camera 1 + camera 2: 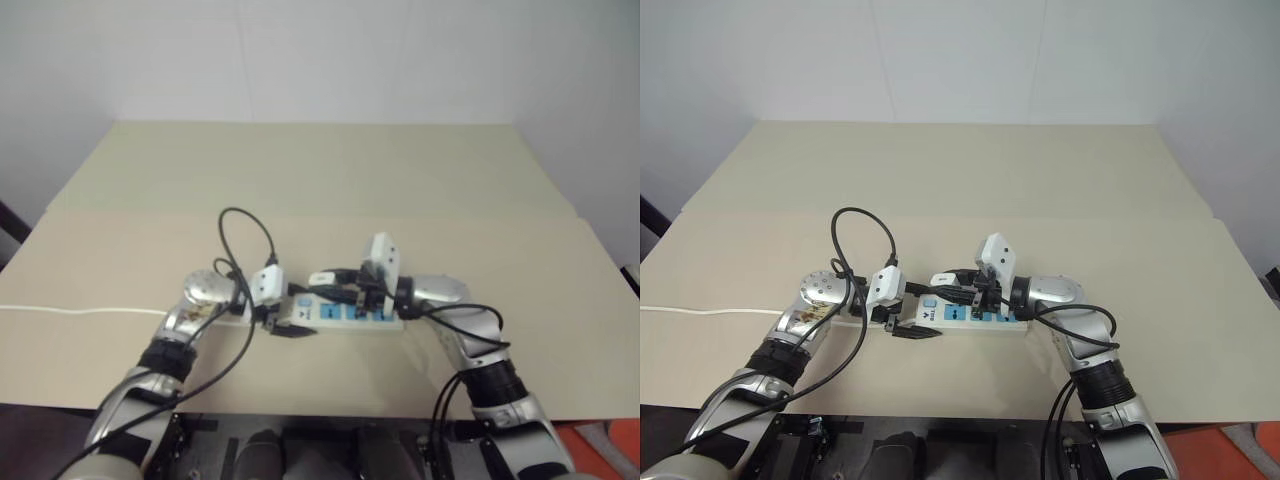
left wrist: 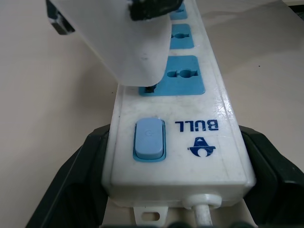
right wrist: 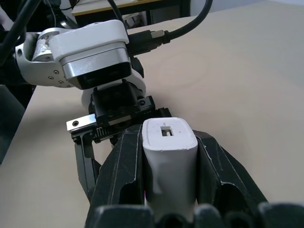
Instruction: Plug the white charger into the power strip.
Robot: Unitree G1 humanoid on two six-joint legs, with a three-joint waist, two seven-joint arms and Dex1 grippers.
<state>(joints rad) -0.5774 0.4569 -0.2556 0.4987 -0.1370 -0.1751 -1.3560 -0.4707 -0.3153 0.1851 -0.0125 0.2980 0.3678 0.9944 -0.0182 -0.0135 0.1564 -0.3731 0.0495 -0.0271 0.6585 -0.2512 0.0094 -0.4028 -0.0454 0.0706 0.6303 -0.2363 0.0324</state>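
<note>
Right tool (image 3: 169, 190) clamps blocky white charger (image 3: 169, 156); left tool (image 2: 175, 190) clamps glossy power strip (image 2: 190, 156).

In front of me lies a broad beige counter (image 1: 330, 170), its matte top crossed by a faint seam where a paler near panel meets a slightly greener far one. Behind it rises a plain white wall (image 1: 330, 55), evenly lit. At my lower right, past the counter's edge, I glimpse orange-red floor (image 1: 1220, 450).
</note>
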